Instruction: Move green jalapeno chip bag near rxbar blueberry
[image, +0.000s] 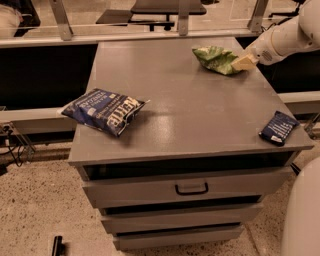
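The gripper (245, 62) reaches in over the far right of the grey cabinet (195, 125); it is closing. A blue bag (105, 111) lies at the front left edge. The green bag (216, 58) lies far right, touching the gripper, well apart from the dark bar (278, 128) at the front right corner.

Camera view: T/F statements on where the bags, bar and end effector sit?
1. The green jalapeno chip bag lies at the far right of the cabinet top. True.
2. The rxbar blueberry lies right beside the green bag. False: it is well apart from it, at the near right edge.
3. The blue chip bag lies by the near left edge. True.
4. The end effector hovers over the rxbar. False: it is at the green bag's right edge.
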